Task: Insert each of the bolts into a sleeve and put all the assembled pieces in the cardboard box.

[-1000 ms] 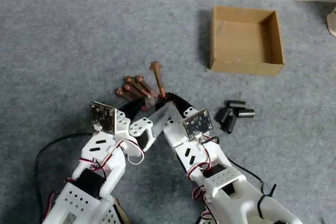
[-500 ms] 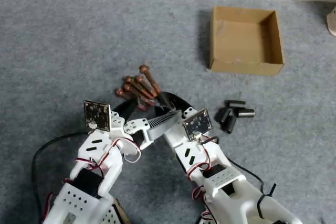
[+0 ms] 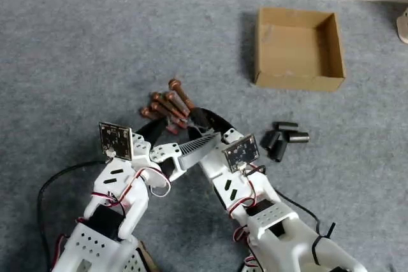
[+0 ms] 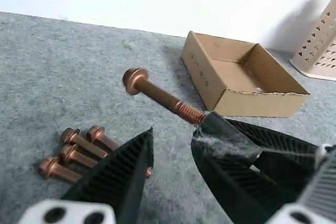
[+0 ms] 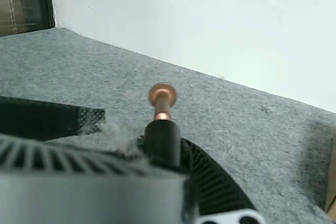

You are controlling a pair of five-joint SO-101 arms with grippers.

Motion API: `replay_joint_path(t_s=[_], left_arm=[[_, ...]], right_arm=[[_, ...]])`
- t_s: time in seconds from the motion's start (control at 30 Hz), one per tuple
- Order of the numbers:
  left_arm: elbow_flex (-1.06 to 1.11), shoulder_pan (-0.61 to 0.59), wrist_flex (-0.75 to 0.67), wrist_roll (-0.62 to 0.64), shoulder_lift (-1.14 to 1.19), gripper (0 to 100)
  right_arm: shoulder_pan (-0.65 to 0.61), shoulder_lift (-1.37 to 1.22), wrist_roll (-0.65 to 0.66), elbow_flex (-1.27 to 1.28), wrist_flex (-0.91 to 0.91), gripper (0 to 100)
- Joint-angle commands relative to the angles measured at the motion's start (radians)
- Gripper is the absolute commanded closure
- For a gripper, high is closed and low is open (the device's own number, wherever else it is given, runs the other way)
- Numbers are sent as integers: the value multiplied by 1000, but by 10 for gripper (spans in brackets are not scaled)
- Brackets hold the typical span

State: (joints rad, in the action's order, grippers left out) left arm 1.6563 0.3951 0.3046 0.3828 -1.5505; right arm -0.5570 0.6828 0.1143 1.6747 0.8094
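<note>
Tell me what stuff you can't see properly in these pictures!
- Right wrist view: the sleeve hides the threaded end of the bolt, so how deep it sits is unclear.
- Left wrist view: the left tool covers the far ends of the piled bolts.
- High view: the loose sleeves are too small and bunched together to count.

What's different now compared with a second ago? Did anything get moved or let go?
The bolt sticking out of the sleeve in the right gripper tipped over, its head swinging toward the bolt pile. The left gripper, now open, drew back from it. The right gripper stayed shut on the sleeve; the loose sleeves and the cardboard box did not move.
</note>
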Motion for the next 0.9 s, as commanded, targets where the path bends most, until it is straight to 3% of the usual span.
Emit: replay_joint_path(t_s=[0.0, 0.33, 0.87], left_arm=[[-4, 13, 12, 5, 1, 546], [-13, -94, 12, 6, 1, 546], [-7, -94, 12, 8, 1, 546]], right_arm=[[28, 10, 0, 111, 27, 995], [42, 8, 0, 111, 27, 995], [44, 8, 2, 111, 24, 995]])
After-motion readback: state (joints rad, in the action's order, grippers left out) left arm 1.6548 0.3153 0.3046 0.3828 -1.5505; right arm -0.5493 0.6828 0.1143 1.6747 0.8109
